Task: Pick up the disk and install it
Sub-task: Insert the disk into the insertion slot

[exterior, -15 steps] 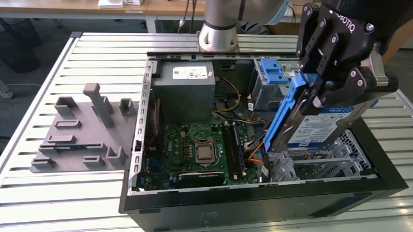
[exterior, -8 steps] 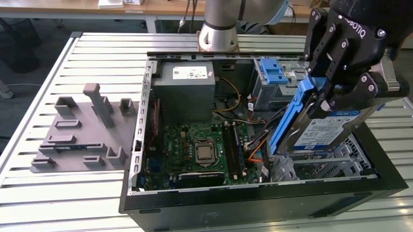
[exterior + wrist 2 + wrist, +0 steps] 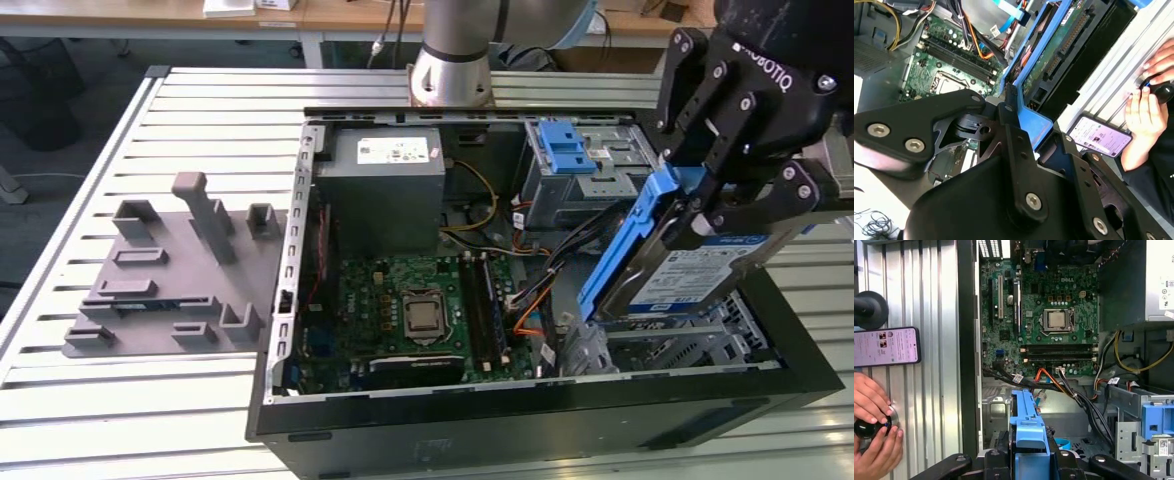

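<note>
Disk (image 3: pixel 683 268) hangs at the right of the exterior view, tilted steeply on edge, its blue frame toward the picture's left and its label facing the camera. The gripper (image 3: pixel 727 195) is clamped on its upper end, fingers closed on the frame. Its lower end sits just over the metal cage (image 3: pixel 667 345) in the lower right corner of the case (image 3: pixel 534 410); whether the two touch I cannot tell. The second wrist view shows the disk's green underside (image 3: pixel 1054 50) with the board (image 3: pixel 949 55) beyond it at upper left. So the pick-up looks done and the install is in hand, not yet seated. Seating it, I judge, calls for squaring the frame to the cage and keeping clear of the cables (image 3: pixel 534 300) nearby (a hand (image 3: pixel 874 432) and a phone (image 3: pixel 886 346) lie outside the case).
</note>
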Motion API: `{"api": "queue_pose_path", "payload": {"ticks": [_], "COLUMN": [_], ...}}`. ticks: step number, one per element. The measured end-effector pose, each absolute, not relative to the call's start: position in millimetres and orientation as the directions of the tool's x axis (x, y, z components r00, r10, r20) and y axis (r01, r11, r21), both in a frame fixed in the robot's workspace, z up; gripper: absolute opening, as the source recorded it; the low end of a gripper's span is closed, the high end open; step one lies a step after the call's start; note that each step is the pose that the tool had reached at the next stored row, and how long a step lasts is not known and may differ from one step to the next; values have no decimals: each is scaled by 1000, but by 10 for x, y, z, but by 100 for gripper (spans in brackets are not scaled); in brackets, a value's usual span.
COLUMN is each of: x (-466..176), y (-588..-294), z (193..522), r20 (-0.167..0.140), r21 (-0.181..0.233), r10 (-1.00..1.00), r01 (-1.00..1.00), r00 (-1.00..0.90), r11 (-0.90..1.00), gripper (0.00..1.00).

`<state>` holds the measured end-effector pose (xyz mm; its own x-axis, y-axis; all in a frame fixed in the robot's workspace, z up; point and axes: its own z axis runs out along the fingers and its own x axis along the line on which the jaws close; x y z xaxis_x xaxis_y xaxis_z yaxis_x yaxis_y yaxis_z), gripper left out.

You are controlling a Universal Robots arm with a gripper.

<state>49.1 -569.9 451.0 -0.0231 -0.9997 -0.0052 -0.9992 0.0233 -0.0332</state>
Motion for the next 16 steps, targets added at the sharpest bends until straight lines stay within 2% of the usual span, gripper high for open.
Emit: {"api": "queue_pose_path", "payload": {"ticks": [16], "x": [689], "y": [-5685], "z": [4445], "r20": [-5], "r21": [-33], "r10": [-1000], "r01": [-999], "r00": [-23], "r11": [23], "gripper": [36]}}
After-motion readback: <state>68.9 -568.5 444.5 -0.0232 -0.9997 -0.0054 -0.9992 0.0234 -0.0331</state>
